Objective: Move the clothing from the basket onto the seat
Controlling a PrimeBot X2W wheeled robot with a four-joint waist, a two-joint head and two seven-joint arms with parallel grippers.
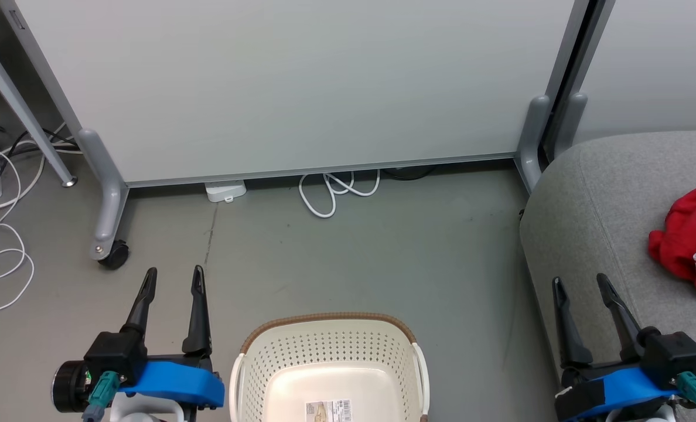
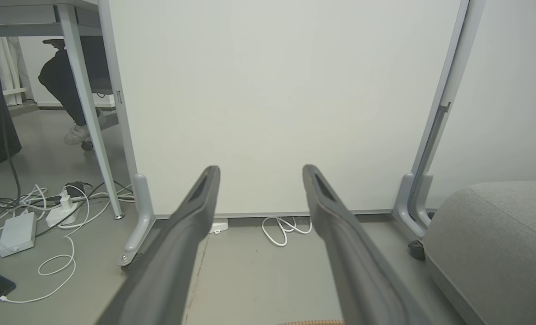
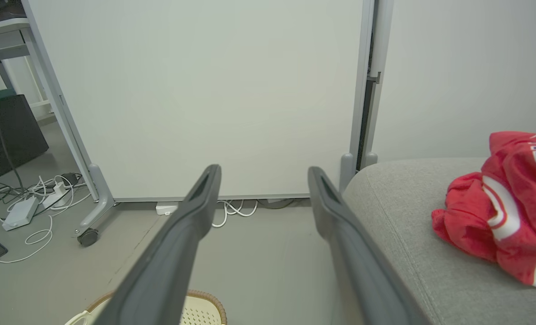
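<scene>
Clothing (image 1: pixel 691 240) is on the grey seat (image 1: pixel 594 199), a crumpled red heap with white stripes. It's off to the right of the jaws of the right gripper (image 1: pixel 579 281), well clear of them. Both arms are low and level, fingers pointing ahead at the white partition panel (image 1: pixel 301 82). The left gripper (image 1: pixel 174 278) hangs over the floor (image 1: pixel 383 246), and the right one is by the seat's rounded edge. Jaws on both are spread wide, nothing between them. Basket (image 1: pixel 330 351) stands on the floor between the two grippers, back behind the fingertips, with a barcode sticker (image 1: pixel 328 410) on its cream bottom. Right wrist view adds a lettering patch at the top of the heap. Left wrist view adds a person's leg and pale shoe (image 2: pixel 76 134) under a desk, left of its jaws.
</scene>
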